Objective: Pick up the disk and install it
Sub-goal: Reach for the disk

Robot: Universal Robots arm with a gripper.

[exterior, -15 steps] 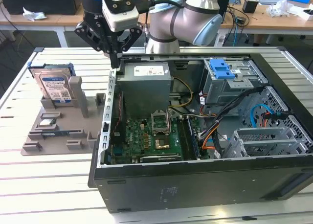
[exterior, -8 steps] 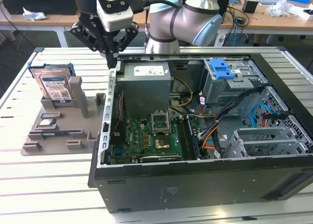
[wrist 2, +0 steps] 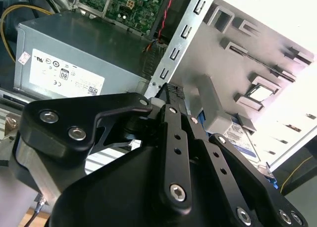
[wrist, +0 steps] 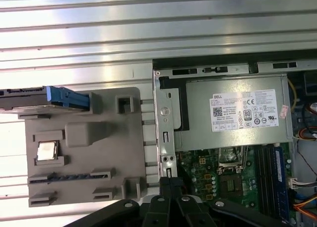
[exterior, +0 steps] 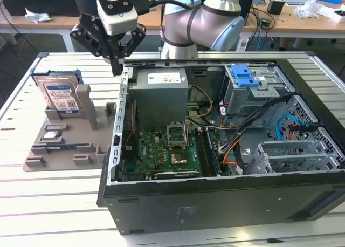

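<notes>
**Item 1. Gripper** (wrist: 169, 181): black linkage, jaws closed tip against tip with nothing between them. It hangs over the side wall of the computer case (exterior: 205, 201).

**Item 2. Disk** (exterior: 60, 95): silver-grey, white and blue label, clipped in a blue carrier (wrist: 67, 98). It stands on edge in a slot of the grey fixture (exterior: 64, 144), apart from the jaws on the side away from the case and lower than the tips; untouched.
- Handling, by judgement: dense for its size, rigid, smooth-faced, shock-sensitive (no knocks).
- The carrier probably flexes a little.
- Best hold looks to be across the two flat faces at the free upper edge, jaws squared to them.

**Item 3. Power supply** (exterior: 159, 93): grey box inside the case, on the jaws' other side.
</notes>
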